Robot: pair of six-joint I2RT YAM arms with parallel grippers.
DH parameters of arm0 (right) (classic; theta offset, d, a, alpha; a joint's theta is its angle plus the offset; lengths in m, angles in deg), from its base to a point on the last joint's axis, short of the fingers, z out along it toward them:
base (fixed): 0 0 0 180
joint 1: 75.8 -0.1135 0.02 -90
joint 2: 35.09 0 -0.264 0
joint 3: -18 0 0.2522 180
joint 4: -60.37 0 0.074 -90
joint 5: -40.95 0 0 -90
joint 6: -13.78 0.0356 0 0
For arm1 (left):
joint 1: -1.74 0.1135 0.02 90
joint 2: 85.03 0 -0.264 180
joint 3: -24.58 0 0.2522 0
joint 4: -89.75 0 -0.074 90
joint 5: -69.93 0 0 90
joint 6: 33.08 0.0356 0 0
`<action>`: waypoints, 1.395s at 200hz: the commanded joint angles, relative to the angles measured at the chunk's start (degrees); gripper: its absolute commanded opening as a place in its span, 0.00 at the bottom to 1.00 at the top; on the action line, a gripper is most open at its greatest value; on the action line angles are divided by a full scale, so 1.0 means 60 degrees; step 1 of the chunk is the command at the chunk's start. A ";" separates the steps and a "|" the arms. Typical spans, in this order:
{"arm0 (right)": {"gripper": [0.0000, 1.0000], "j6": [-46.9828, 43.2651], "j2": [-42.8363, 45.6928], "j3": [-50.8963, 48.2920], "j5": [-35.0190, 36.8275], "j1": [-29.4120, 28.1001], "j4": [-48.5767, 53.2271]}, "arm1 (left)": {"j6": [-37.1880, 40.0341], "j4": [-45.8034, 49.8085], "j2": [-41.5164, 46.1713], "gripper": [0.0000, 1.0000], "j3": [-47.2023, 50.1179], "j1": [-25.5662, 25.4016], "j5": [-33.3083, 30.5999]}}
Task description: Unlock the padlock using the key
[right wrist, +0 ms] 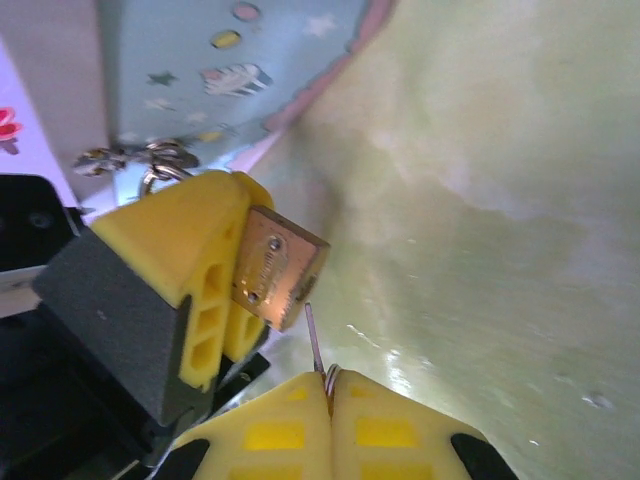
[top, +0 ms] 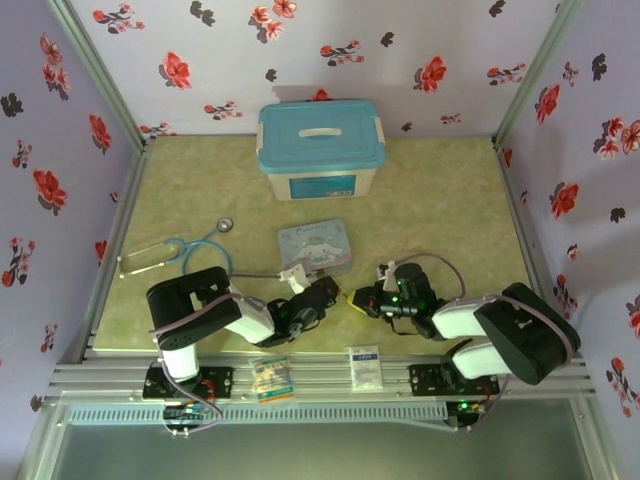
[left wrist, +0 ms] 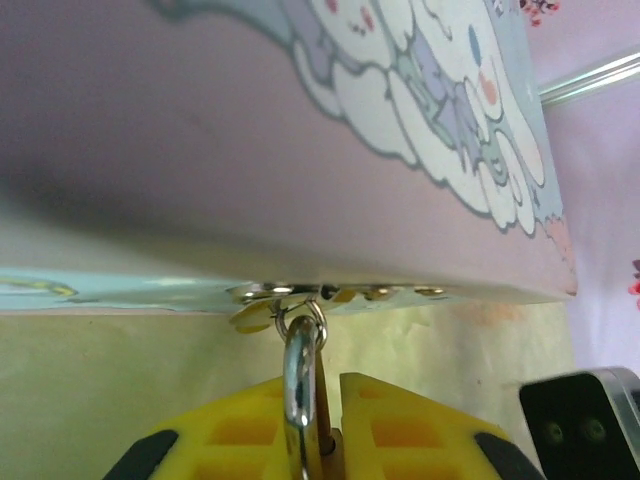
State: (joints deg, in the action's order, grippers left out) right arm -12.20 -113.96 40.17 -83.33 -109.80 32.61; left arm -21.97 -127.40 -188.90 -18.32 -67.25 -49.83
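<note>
**Key Tip Meets Padlock at the Edge of a Cartoon Tin**

Low in the centre of the overhead frame, two robot arms meet nose to nose on a pale green tabletop (top: 440, 200), just below a cartoon tin (top: 315, 247). The left gripper (left wrist: 320, 400) has its yellow fingers (right wrist: 185, 235) clamped on the padlock (right wrist: 278, 270), a small brass block. Seen from the left wrist, at lower centre, the lock's silvery shackle (left wrist: 300, 365) rises from between those fingers. It passes through a small ring on the metal hasp (left wrist: 300, 293) at the tin's front edge.

In the right wrist view the padlock sits left of centre, tilted, with one brass face turned toward the lower right. At the bottom centre of that frame the right gripper (right wrist: 330, 400) has its own yellow fingers pressed together on the key (right wrist: 313, 340). The key's thin blade stands up from between them, with a small ring at its foot. The blade's tip reaches the padlock's lower corner; whether it has entered the keyhole cannot be told.

Overhead, a blue-lidded storage box (top: 320, 150) stands at upper centre against the flowered wall (top: 200, 60). A stethoscope (top: 180, 255) lies at the left. Two small packets (top: 272, 378) rest on the metal rail (top: 320, 375) between the arm bases.
</note>
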 commanded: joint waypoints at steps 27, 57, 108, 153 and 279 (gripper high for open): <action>0.00 0.0721 -0.0757 -0.0456 -0.0893 0.0442 -0.2322 | -0.1499 -0.1656 -0.0375 0.00 0.0901 0.0108 0.0784; 0.00 0.1244 -0.1668 -0.0523 -0.1345 0.0504 -0.3827 | -0.1530 -0.2252 -0.0416 0.00 0.1004 0.0126 0.0754; 0.00 0.1929 -0.3553 -0.0497 -0.1878 0.0525 -0.6308 | -0.1660 -0.2714 -0.0312 0.00 0.1152 0.0131 0.0697; 0.00 0.1831 -0.2937 -0.0679 -0.1995 0.0539 -0.6308 | -0.1660 -0.2753 -0.0335 0.00 0.1194 0.0139 0.0596; 0.00 0.1741 -0.3328 -0.0553 -0.2087 0.0470 -0.6308 | -0.1806 -0.2925 -0.0025 0.00 0.1254 0.0161 0.0546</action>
State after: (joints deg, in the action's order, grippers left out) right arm -2.01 -133.23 36.50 -94.98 -106.92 -3.26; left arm -28.46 -144.02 -189.54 -11.50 -66.59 -47.87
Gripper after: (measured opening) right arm 0.064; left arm 0.133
